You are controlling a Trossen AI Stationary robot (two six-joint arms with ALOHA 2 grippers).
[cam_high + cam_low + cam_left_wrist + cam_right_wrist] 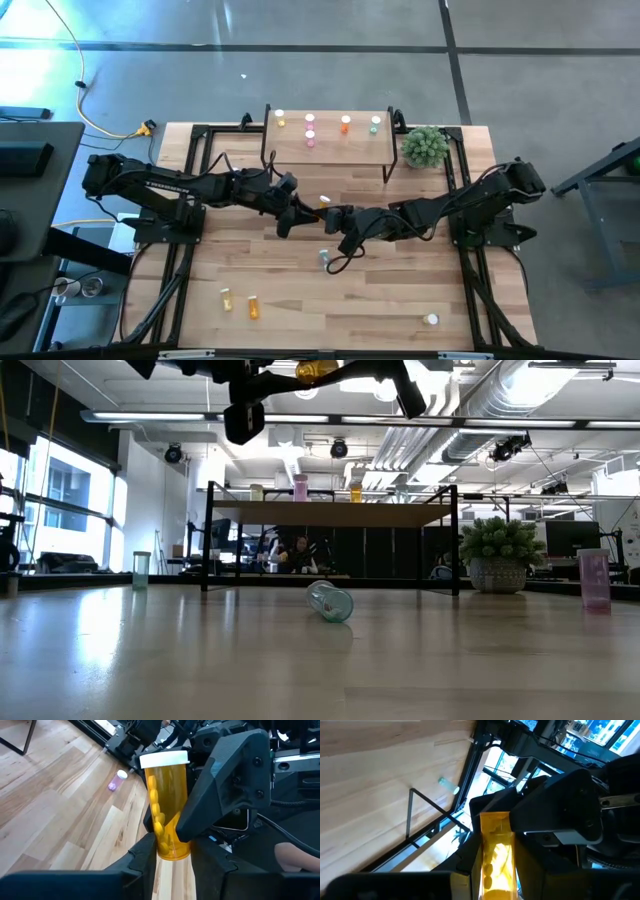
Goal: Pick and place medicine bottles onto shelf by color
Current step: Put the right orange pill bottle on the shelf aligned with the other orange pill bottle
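A yellow medicine bottle [166,805] with a white cap hangs over the middle of the table, in front of the shelf [330,150]. My left gripper [303,212] comes at it from the table's left and my right gripper [337,216] from the right. Both are shut on it. On the shelf stand a yellow bottle [280,118], two pink ones [310,130], an orange one [345,123] and a green one [375,124]. A pale green bottle [325,258] lies on its side on the table just near of the grippers. My left gripper pinches the bottle's bottom end [172,851] between its two fingers, coming nearly level from the table's left. The capped end [164,759] points away from the fingers. The bottle is lifted clear of the table. My right gripper pinches the bottle's yellow body [496,845] between its two fingers, coming nearly level from the table's right. One finger [220,795] lies against the body's side below the cap. How far back the bottle reaches, I cannot tell.
A green potted plant [425,147] stands at the shelf's right end. Near the front edge lie a yellow bottle [226,298] and an orange one [253,308] at the left and a pink one [431,320] at the right. Black frame rails run along both table sides.
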